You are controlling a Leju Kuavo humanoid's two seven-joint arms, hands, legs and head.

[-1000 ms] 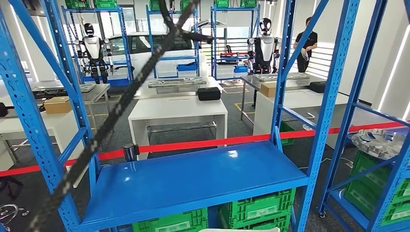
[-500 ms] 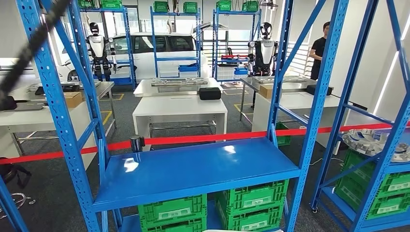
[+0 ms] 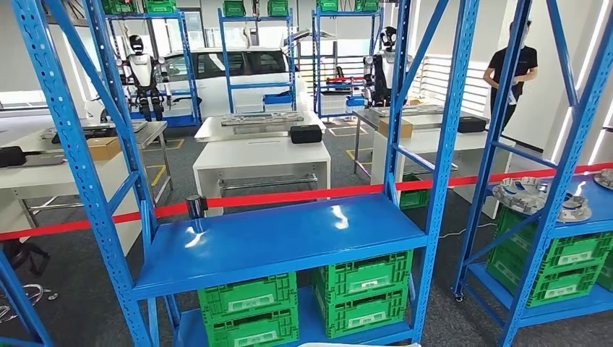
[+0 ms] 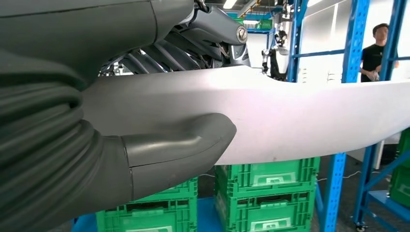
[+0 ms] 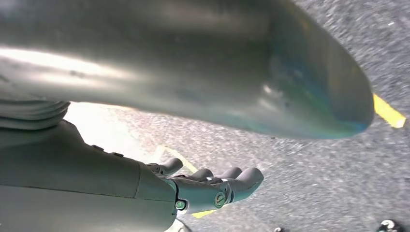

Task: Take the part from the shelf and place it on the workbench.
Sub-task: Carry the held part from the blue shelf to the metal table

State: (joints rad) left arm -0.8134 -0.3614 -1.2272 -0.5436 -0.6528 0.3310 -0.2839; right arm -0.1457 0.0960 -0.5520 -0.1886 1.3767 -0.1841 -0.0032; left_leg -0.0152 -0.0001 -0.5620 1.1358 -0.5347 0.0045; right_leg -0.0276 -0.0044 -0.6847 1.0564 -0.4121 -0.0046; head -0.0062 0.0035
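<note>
I count one part (image 4: 300, 116): a long, pale silver panel with a rounded end. It is off the shelf and at my left hand, in the air in front of the blue rack.

The rack's middle shelf (image 3: 289, 235) is bare, with four green crates (image 3: 361, 278) under it in two stacks of two. A second blue rack (image 3: 571, 224) stands to the right and carries round metal pieces (image 3: 528, 195) above more green crates. One red tape (image 3: 289, 199) runs across behind both racks. Behind it stands a white workbench (image 3: 260, 155), so the racks and the tape are between me and it. Further back I see two other humanoid robots (image 3: 141, 72) (image 3: 379, 65), one white car (image 3: 231, 69) and one person (image 3: 513, 72) in black.

The left hand (image 4: 159, 154) grips the part: the thick thumb presses on its near face and the dark fingers (image 4: 212, 29) reach over the far edge.

In the right wrist view, the right hand (image 5: 193, 191) is over the floor. Its fingers (image 5: 244, 179) are nearly straight and close side by side, with nothing in them, and floor shows between them and the thumb. Its thumb shows large across the top.
</note>
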